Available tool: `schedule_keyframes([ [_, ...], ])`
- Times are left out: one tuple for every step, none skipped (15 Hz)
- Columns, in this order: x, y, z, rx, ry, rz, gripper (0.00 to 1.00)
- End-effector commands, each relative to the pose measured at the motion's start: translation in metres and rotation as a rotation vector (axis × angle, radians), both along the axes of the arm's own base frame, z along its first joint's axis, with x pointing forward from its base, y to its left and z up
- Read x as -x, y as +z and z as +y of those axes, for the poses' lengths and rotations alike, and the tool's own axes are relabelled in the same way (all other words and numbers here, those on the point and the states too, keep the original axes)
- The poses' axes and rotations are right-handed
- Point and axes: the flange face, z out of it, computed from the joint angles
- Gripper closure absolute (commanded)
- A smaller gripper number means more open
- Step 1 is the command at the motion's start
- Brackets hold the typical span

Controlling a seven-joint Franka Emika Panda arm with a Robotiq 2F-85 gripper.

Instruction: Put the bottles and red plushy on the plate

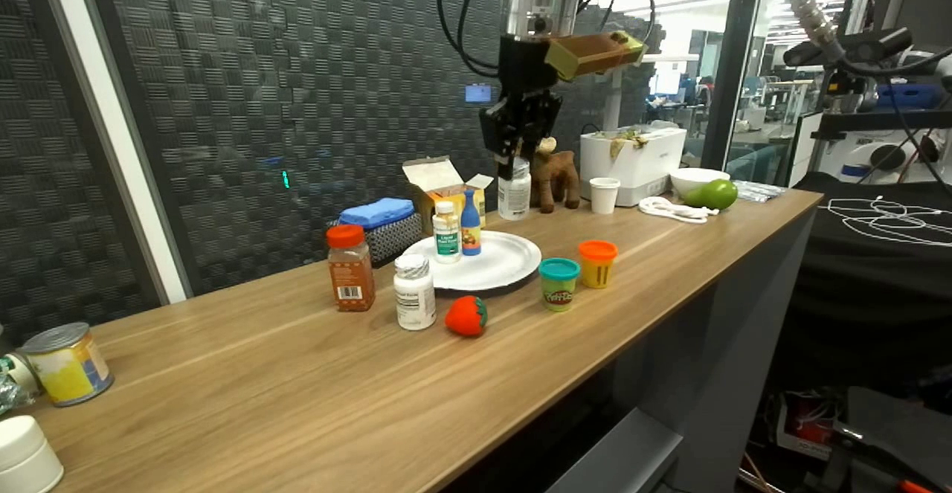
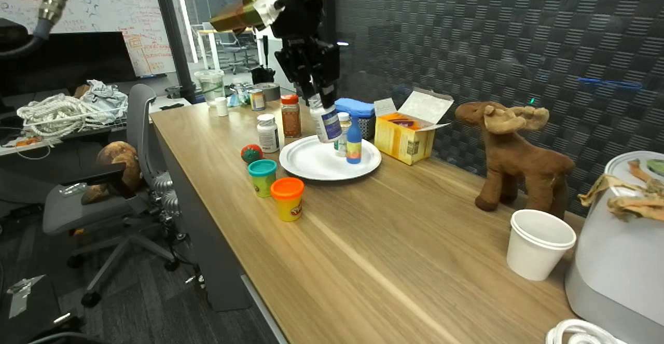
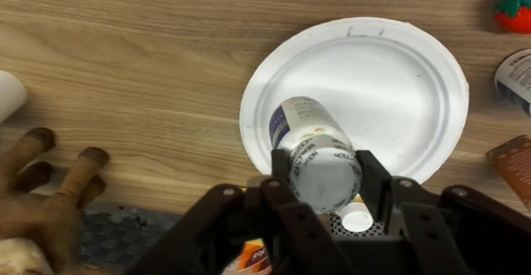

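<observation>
Robot arm (image 1: pixel 529 10), one, overhead; gripper (image 3: pixel 322 161) pointing down, clamped on the capped end of a white bottle (image 2: pixel 328 125), tilted above the plate (image 3: pixel 386 71).

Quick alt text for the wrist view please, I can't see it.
The gripper grips a white bottle by its capped end, over the lower left part of the round plate. At the right edge, top to bottom, each partly cut off, are the red plushy, a second white bottle and a reddish-brown bottle. A brown plush animal shows in part at lower left.
</observation>
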Motion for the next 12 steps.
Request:
schedule_keyframes([
  [-0.022, -0.011, 0.002, -0.065, 0.081, -0.002, 0.81],
  [-0.025, -0.016, 0.001, -0.074, 0.092, 0.004, 0.81],
  [-0.028, -0.022, -0.001, -0.076, 0.104, 0.013, 0.81],
  [-0.031, -0.025, -0.001, -0.074, 0.115, 0.019, 0.81],
  [-0.033, -0.030, -0.003, -0.072, 0.125, 0.027, 0.81],
  [-0.036, -0.033, -0.004, -0.070, 0.133, 0.031, 0.81],
  [-0.038, -0.035, -0.004, -0.066, 0.141, 0.036, 0.81],
  [-0.040, -0.037, -0.005, -0.061, 0.148, 0.038, 0.81],
  [-0.041, -0.039, -0.006, -0.061, 0.154, 0.040, 0.81],
  [-0.043, -0.041, -0.006, -0.062, 0.160, 0.043, 0.81],
  [-0.044, -0.044, -0.006, -0.058, 0.167, 0.042, 0.81],
  [-0.045, -0.047, -0.007, -0.058, 0.169, 0.047, 0.81],
])
